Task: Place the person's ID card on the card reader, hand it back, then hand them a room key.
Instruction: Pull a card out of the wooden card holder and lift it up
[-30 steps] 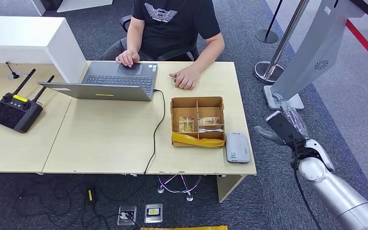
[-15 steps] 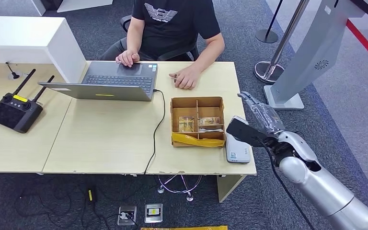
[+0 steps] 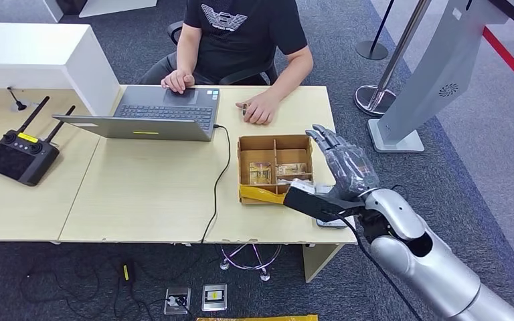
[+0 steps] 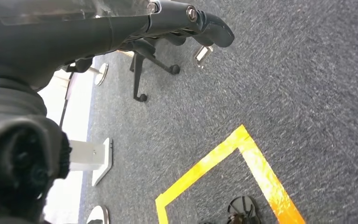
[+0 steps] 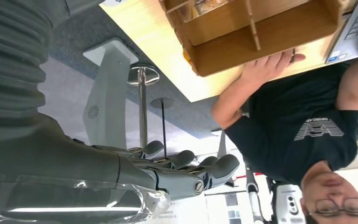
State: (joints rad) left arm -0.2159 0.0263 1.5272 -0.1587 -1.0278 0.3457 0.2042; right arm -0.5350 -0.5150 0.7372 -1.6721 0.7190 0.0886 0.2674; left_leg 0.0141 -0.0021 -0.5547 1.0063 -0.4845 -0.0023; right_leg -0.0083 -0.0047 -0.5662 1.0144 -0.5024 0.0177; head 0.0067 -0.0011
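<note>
Grey right hand over table's right end, no card in it

Grey-fingered right hand (image 3: 343, 175) hovers with fingers straight and apart, holding nothing, above the white flat plastic card reader (image 3: 334, 219), which it mostly hides. We see 1 brown cardboard divided tray (image 3: 274, 143) just beside it. The person's hand (image 3: 258, 110) lies beyond the tray; ID card too small to tell. Left hand (image 4: 121, 28) hangs over carpet, fingers straight, empty. We judge the right hand nearer.

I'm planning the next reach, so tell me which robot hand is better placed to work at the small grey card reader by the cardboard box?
The right robot hand: it is raised with fingers spread over the table's right end, above the grey card reader beside the brown cardboard box. The left robot hand hangs over the carpet.
</note>
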